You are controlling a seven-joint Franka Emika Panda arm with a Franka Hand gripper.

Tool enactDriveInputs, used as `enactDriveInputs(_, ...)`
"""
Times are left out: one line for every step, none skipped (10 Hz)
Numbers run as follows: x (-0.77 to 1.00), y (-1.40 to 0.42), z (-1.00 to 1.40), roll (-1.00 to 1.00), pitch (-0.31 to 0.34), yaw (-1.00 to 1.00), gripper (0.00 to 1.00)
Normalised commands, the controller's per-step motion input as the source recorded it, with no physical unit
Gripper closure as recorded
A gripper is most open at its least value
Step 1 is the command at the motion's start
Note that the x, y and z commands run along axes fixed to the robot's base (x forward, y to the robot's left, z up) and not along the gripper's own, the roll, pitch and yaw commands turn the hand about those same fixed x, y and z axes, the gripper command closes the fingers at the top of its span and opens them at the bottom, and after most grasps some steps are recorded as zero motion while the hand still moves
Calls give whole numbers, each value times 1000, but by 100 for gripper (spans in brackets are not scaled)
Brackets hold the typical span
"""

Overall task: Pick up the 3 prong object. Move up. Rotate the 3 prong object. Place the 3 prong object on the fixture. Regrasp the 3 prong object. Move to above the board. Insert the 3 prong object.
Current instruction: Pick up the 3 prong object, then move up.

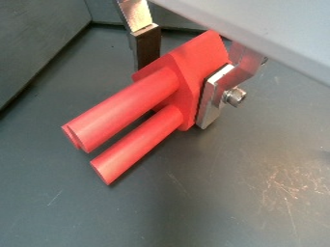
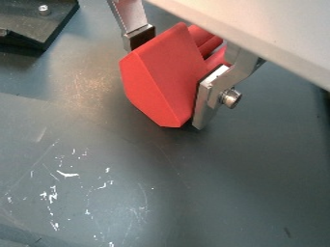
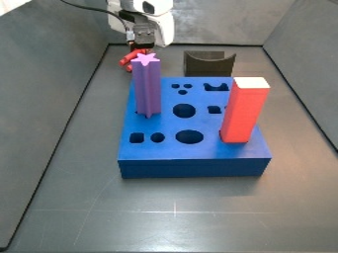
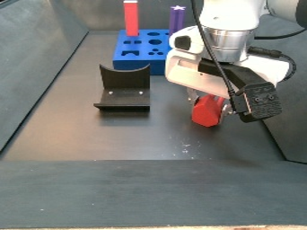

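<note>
From my station the dark worktop (image 4: 72, 135) carries the blue board (image 3: 199, 148) with the purple star post (image 3: 145, 89) and the red-orange block (image 3: 246, 111) standing in it, well apart from the arm. The fixture (image 4: 122, 88) sits empty beside the gripper. My tool (image 4: 214, 103) is clamped on the 3 prong object (image 1: 142, 121); in both wrist views the silver fingers (image 1: 219, 94) press its red base from two sides, prongs lying sideways. In a side view it still rests on the floor. I judge pickup done; lifting, rotating, fixture placement, regrasp and insertion remain.
</note>
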Motion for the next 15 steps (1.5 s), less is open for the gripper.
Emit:
enactDriveInputs(0,0,0,0,0,0,100)
enactDriveInputs(0,0,0,0,0,0,100)
enactDriveInputs(0,0,0,0,0,0,100)
enactDriveInputs(0,0,0,0,0,0,100)
enactDriveInputs(0,0,0,0,0,0,100)
enactDriveInputs(0,0,0,0,0,0,100)
enactDriveInputs(0,0,0,0,0,0,100)
enactDriveInputs(0,0,0,0,0,0,100)
enactDriveInputs(0,0,0,0,0,0,100)
enactDriveInputs(0,0,833,0,0,0,100)
enactDriveInputs(-38,13,822,-1,14,9,100)
enactDriveInputs(-71,8,726,4,39,0,100)
enactDriveInputs(-41,11,582,20,57,-18,100)
enactDriveInputs(-29,10,456,36,65,-26,100)
enactDriveInputs(-30,9,368,47,68,-27,100)
